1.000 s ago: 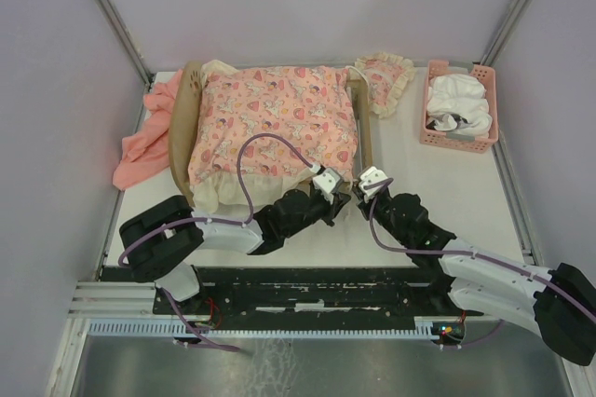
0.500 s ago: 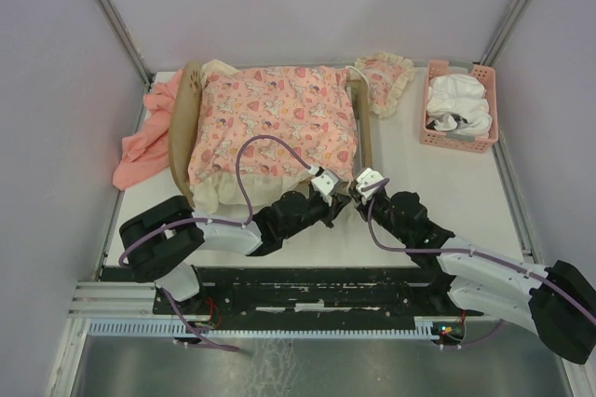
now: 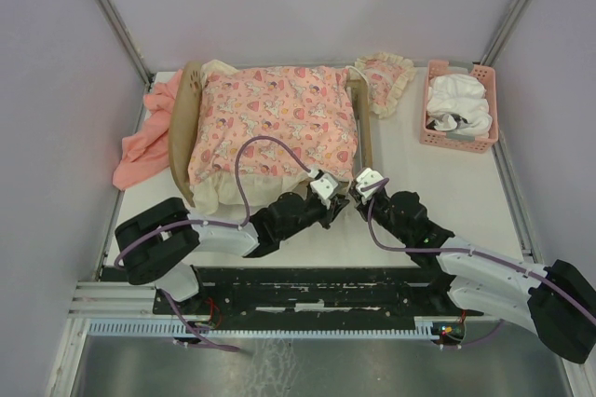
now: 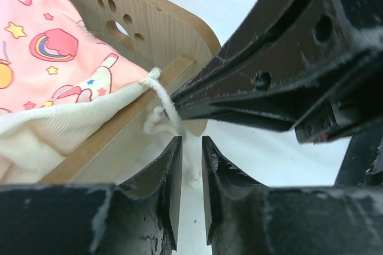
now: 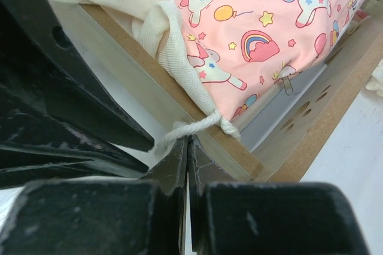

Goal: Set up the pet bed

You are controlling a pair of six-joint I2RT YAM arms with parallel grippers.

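Observation:
The pet bed (image 3: 181,136) is a light-wood frame with a pink unicorn-print pad (image 3: 275,122) over a cream cloth. A white cord (image 4: 163,98) ties the cloth's corner to the frame's side rail at the near right corner. Both grippers meet at that corner. My left gripper (image 4: 191,142) (image 3: 340,195) stands narrowly open, and the cord's loose end hangs in the gap just past its tips. My right gripper (image 5: 188,141) (image 3: 358,193) is shut on the cord (image 5: 194,126) beside the rail. The paw-print cutouts in the end board (image 4: 122,24) show close by.
A pink basket (image 3: 459,110) holding white cloths stands at the back right. A small ruffled pillow (image 3: 385,80) lies between it and the bed. A salmon-pink cloth (image 3: 142,141) is bunched at the bed's left side. Grey walls close in the table.
My left gripper's jaws have parted a little and no longer pinch the cord. The right gripper stays shut on it. Both arms have barely shifted.

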